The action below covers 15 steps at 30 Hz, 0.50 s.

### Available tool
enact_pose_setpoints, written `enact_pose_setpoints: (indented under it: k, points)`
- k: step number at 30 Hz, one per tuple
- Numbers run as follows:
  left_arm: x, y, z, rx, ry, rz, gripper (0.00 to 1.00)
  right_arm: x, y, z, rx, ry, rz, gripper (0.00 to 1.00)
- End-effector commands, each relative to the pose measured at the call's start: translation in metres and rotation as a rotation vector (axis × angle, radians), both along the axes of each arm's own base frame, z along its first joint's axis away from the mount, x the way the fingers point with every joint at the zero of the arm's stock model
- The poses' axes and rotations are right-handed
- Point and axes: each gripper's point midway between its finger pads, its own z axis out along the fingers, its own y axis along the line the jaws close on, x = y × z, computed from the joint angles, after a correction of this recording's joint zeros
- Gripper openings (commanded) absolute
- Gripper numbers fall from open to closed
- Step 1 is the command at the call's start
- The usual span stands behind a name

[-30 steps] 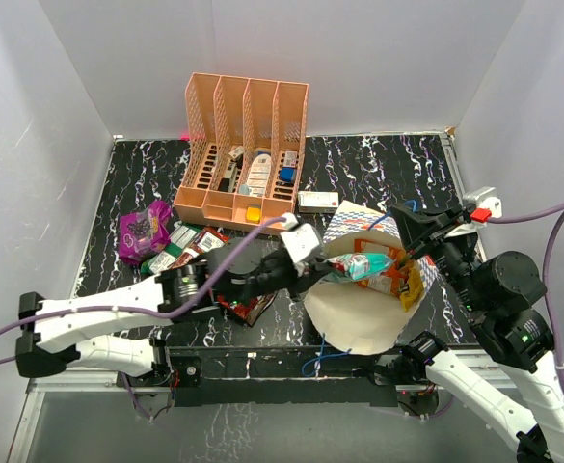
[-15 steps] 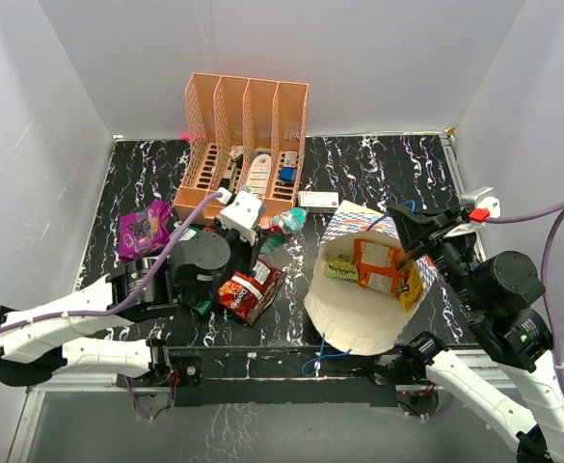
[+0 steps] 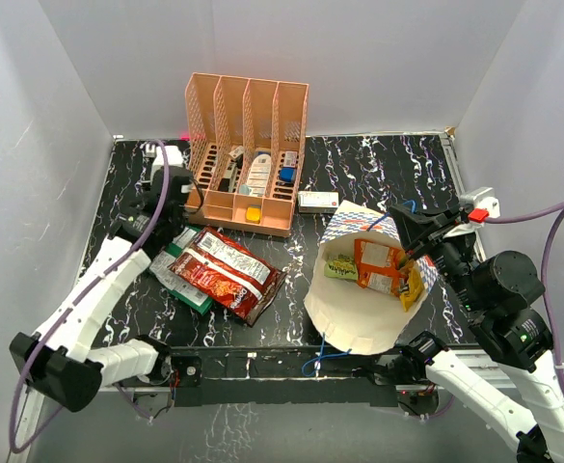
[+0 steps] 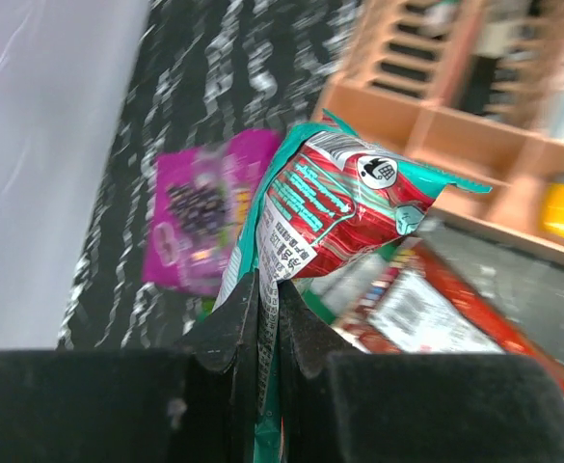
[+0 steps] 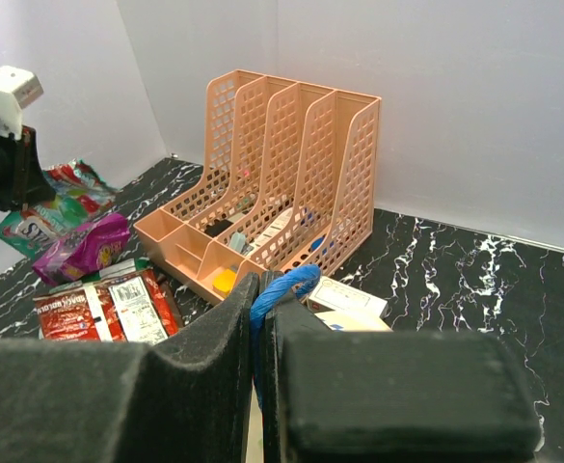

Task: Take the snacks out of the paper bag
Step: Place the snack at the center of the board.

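The paper bag [image 3: 359, 318] stands open at the right; orange packets [image 3: 379, 266], a yellow-green packet [image 3: 339, 267] and a yellow one [image 3: 413, 286] lie inside. My right gripper [image 3: 404, 214] is shut on the bag's blue handle [image 5: 287, 285] and holds the rim up. My left gripper [image 3: 162, 198] is at the far left, raised, shut on a green-and-red packet [image 4: 349, 193]. That packet also shows in the right wrist view [image 5: 40, 218]. A purple packet [image 4: 200, 207] lies below it. Red packets [image 3: 226, 273] lie on the table mid-left.
An orange perforated file rack [image 3: 246, 154] with small items stands at the back centre. A small white box [image 3: 317, 202] lies between it and the bag. A green packet [image 3: 180, 282] lies beside the red ones. Grey walls close in left, back and right.
My left arm has swung from the bag's mouth to the far left, carrying the green-and-red packet out of the bag. The red packets now lie uncovered. The right arm has not moved.
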Motion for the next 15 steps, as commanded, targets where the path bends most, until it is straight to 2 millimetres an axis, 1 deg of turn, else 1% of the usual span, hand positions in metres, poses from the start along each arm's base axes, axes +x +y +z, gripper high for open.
enact_pose_setpoints:
  k: [1, 2, 4, 8, 13, 14, 15]
  points:
    - [0.008, 0.042, -0.03, 0.035, 0.093, 0.11, 0.0, -0.007, -0.007, 0.026, 0.039, -0.066, -0.01, 0.07]
    - [0.011, 0.04, -0.037, 0.035, 0.112, 0.106, 0.0, -0.007, -0.007, 0.026, 0.038, -0.065, -0.009, 0.07]
    - [0.02, 0.029, -0.052, 0.015, 0.135, 0.061, 0.0, -0.007, -0.006, 0.025, 0.036, -0.064, -0.008, 0.07]
    - [0.029, 0.017, -0.082, 0.006, 0.194, 0.011, 0.0, -0.009, -0.008, 0.027, 0.04, -0.068, -0.01, 0.07]
    - [0.028, 0.005, -0.115, -0.016, 0.27, -0.046, 0.0, -0.01, -0.01, 0.025, 0.044, -0.065, -0.017, 0.07]
    - [0.027, 0.003, -0.12, -0.022, 0.287, -0.054, 0.0, -0.01, -0.01, 0.025, 0.044, -0.066, -0.018, 0.07]
    - [0.026, 0.001, -0.122, -0.031, 0.297, -0.06, 0.02, -0.01, -0.011, 0.025, 0.045, -0.066, -0.018, 0.07]
